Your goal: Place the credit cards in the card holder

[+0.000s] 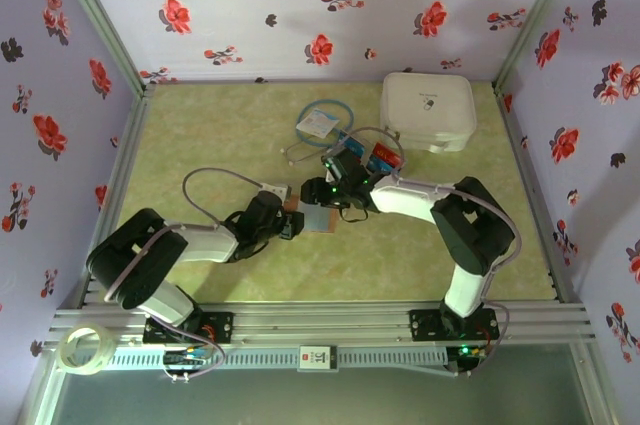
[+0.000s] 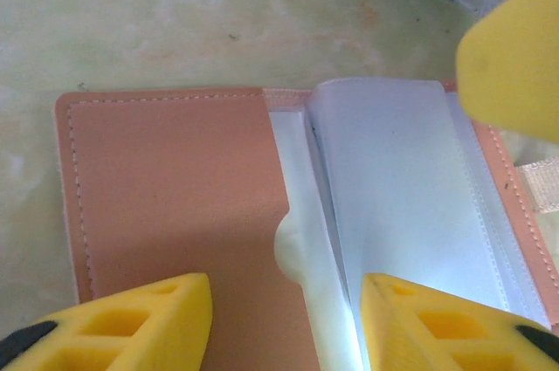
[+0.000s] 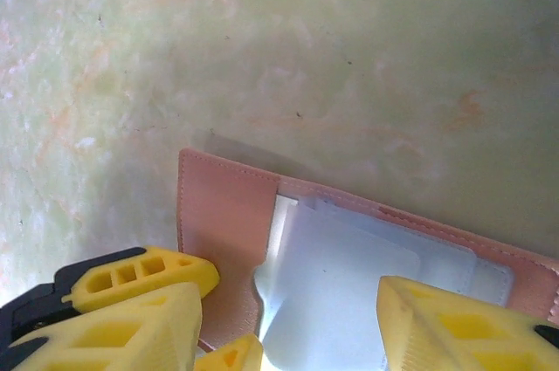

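The card holder (image 1: 318,217) lies open on the table between both grippers. In the left wrist view its pinkish leather flap (image 2: 166,205) is on the left and its pale greyish sleeves (image 2: 393,179) on the right. My left gripper (image 2: 288,327) is open, one finger over the flap and one over the sleeves. My right gripper (image 3: 288,336) is open too, low over the card holder (image 3: 223,214) and its sleeves (image 3: 349,275). Nothing sits between either pair of fingers. The red and blue credit cards (image 1: 383,156) lie behind the right gripper (image 1: 330,193), apart from the holder.
A large white square case (image 1: 428,110) stands at the back right. A white tag with a blue cord loop (image 1: 320,125) lies at the back middle. A roll of tape (image 1: 85,350) rests on the frame at the near left. Flowered walls close in three sides.
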### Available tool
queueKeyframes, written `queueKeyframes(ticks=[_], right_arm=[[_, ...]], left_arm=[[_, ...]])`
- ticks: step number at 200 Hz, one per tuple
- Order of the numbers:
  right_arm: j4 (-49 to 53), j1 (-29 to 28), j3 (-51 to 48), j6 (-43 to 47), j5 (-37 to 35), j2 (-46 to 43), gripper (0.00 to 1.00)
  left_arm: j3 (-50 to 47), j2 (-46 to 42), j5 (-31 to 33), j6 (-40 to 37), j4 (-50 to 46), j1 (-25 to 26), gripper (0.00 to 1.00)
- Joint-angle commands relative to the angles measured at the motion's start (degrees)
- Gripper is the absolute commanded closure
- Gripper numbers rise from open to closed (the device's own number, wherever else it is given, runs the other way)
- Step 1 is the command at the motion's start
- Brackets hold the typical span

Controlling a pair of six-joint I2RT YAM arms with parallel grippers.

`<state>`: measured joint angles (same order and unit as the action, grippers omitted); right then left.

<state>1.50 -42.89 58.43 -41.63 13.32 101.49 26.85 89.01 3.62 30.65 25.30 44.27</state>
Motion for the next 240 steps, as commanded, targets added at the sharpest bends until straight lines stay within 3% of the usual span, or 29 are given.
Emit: queueKeyframes(ticks=[1, 32, 54, 77, 130, 179, 216, 240], right_arm=[[-0.92, 0.36, -2.33, -1.09, -1.14, -0.96, 0.49], [-1.26, 0.53, -2.62, -1.17, -1.02, -0.31, 0.55], [-1.22, 0.53, -2.80, -1.17, -1.34, -0.40, 0.44], [-1.16, 0.73, -3.27, -0.90, -1.72, -0.77, 0.44], [-0.14, 1.66, -2.28, 0.43, -1.09, -0.45, 0.77], [1.14, 2.11, -0.15, 1.80, 0.05, 1.10, 0.86], [1.45, 2.11, 1.36, 2.75, 2.02, 2.34, 0.89], [1.82, 2.11, 2.25, 3.53, 3.03, 3.49, 0.91]], left_arm=[[-1.98, 4.77, -1.93, -0.07, -8.25, 0.39, 0.50], [-1.89, 4.87, -1.93, -0.15, -8.42, 0.47, 0.50], [-1.89, 5.04, -1.87, 0.01, -8.34, 0.47, 0.50], [-1.93, 4.96, -1.92, 0.18, -8.20, 0.48, 0.50], [1.07, -3.30, -1.89, -0.76, -16.06, 0.47, 0.43], [7.87, -8.87, -1.90, -0.16, -26.56, 0.53, 0.38], [13.65, -7.87, 0.21, 3.36, -37.13, 0.66, 0.38], [14.88, -7.10, 1.27, 5.12, -39.02, 1.19, 0.38]])
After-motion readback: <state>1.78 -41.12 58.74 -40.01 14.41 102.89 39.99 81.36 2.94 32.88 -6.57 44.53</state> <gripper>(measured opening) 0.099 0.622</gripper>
